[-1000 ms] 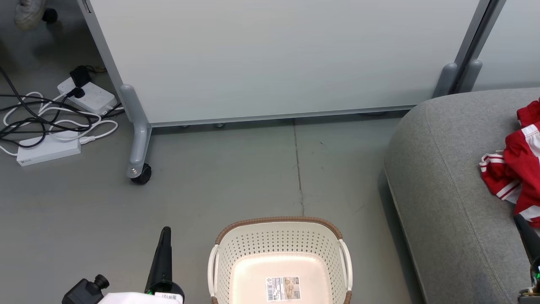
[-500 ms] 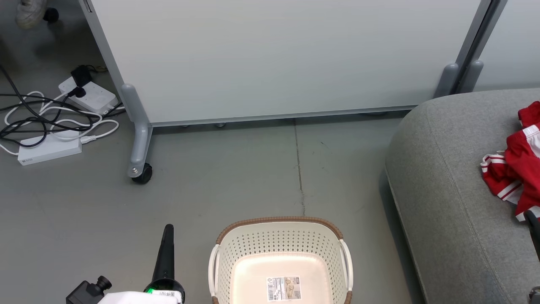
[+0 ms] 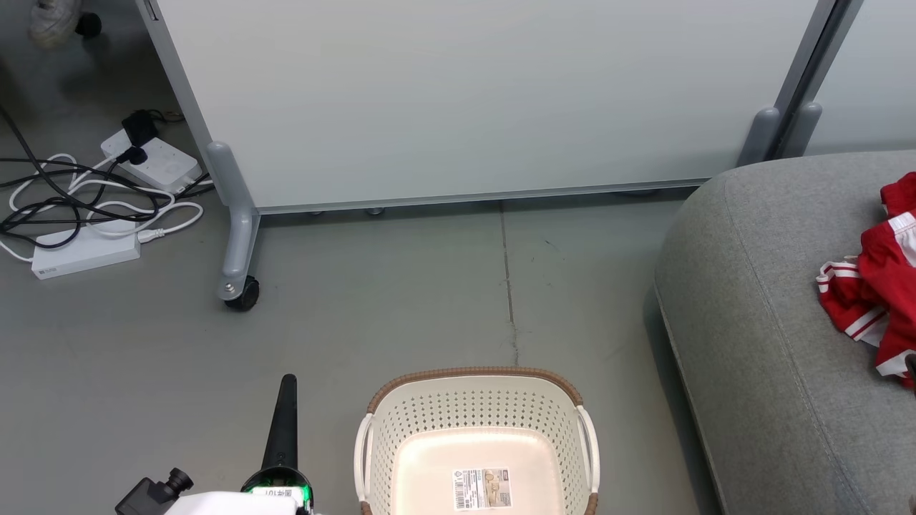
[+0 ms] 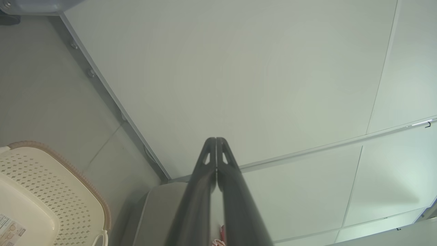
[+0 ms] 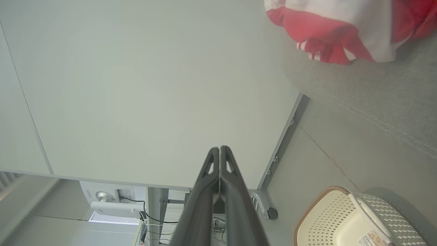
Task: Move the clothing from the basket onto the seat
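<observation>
readable text: none showing | sticker (image 3: 481,489) inside basket (image 3: 472,373): showing a barcode and fine print, too small to read | white box (image 3: 84,254): bearing a small grey mark, too blurred to read

Holds the left gripper (image 3: 288,386), two long dark tapered fingers, shut tight with tips touching, pointing straight ahead. Shows a white hard forearm shell (image 3: 236,506) right behind those fingers and a small black wrist camera (image 3: 152,490) just left of their base. Holds the right gripper (image 5: 219,150), the same dark pair, pressed flat together too.
</observation>
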{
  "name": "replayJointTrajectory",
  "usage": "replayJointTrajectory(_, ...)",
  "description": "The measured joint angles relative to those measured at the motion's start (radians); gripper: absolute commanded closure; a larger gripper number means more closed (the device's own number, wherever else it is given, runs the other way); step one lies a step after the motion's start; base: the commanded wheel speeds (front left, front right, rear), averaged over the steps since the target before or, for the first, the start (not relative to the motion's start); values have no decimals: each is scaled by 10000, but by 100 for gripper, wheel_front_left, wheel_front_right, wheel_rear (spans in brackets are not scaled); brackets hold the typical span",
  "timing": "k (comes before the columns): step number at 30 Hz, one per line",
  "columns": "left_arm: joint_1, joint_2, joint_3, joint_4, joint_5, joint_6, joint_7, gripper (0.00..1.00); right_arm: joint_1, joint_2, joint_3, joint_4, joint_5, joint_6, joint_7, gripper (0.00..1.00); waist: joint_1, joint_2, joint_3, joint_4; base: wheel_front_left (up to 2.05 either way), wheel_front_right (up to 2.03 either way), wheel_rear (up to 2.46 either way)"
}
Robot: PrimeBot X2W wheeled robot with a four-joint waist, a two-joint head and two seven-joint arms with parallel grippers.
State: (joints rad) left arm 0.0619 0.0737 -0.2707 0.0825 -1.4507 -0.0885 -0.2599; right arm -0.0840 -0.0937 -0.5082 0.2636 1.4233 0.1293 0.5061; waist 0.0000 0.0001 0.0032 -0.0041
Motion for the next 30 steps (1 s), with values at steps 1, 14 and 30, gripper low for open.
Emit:
replayJointTrajectory(1, -2, -10, 0, -4, -59, -13, 0, 100, -13, 0, -35, 10, 73, 0, 46, 100, 0, 0, 0, 2, 0, 0, 0)
replayJointTrajectory(14, -31, -148, -10, -59, -846, -238, -2, 100, -136, -17, -422, 119, 886, 0, 518, 100, 0, 0, 2, 24, 0, 0, 0)
replayJointTrajectory(30, -36, -265, -19, -119, -1603, -422, -6, 100, -285, -33, -851, 234, 1708, 0, 1009, 100, 0, 0, 4, 48, 0, 0, 0)
